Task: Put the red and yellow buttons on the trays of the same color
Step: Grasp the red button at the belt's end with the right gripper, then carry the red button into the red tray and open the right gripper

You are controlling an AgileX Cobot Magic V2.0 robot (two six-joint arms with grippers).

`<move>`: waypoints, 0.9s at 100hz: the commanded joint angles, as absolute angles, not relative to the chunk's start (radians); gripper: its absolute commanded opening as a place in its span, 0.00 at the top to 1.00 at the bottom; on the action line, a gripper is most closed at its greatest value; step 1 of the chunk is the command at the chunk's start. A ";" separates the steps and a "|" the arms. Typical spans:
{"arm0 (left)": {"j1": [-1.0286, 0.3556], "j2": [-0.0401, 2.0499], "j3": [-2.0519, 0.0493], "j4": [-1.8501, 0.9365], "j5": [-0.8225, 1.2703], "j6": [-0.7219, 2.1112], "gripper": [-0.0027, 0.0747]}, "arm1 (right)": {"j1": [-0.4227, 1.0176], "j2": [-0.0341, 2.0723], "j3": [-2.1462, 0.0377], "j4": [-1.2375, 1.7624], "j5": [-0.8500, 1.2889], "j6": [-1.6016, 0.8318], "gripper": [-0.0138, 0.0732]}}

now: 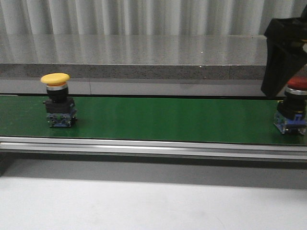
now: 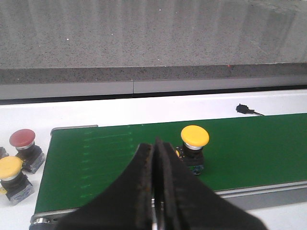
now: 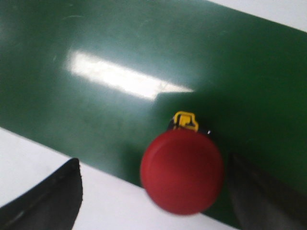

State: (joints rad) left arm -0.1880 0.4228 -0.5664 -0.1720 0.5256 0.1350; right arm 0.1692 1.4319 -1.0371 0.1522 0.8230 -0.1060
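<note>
**Two buttons on the green belt, right gripper over the red one**

Front view: a yellow button (image 1: 57,100) stands upright on the green belt (image 1: 158,117), toward its left end; the red button (image 1: 292,108) stands at its right end, under the right gripper (image 1: 284,55).

Left wrist view: the left gripper (image 2: 156,191) has its fingers pressed together, holding nothing. Off the belt's end sit a second red button (image 2: 25,148) and a second yellow button (image 2: 13,178).

Right wrist view: the right gripper's fingers (image 3: 53,196) are spread wide, either side of the red button, not touching it.

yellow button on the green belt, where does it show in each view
Front view: yellow button stands at the left of the green belt.
Left wrist view: it stands on the belt just beyond the shut left gripper.
Right wrist view: not in it.
Shared landmark: the green belt.
</note>
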 commanded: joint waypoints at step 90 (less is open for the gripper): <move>-0.197 0.428 -0.593 -0.189 0.459 0.137 0.99 | -0.460 1.465 -1.290 0.130 0.709 0.035 0.76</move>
